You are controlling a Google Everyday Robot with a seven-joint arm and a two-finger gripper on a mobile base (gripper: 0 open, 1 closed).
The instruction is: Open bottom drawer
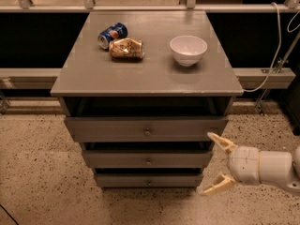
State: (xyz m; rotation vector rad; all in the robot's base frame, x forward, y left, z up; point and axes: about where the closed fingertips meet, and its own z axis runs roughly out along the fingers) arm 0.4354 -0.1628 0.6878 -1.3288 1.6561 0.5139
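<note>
Just right of bottom drawer (123, 180), hand (206, 163) spread apart, empty, arm (274, 167) cut off

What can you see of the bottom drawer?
The bottom drawer is lowest of three in the grey cabinet: a flat grey-painted front, apparently wood, with one small round knob at centre. It sits just above the speckled floor, a dark strip above it, and looks shut or nearly so. The open pincer hovers off its right end, lower fingertip near that corner; nothing holds the knob.
</note>
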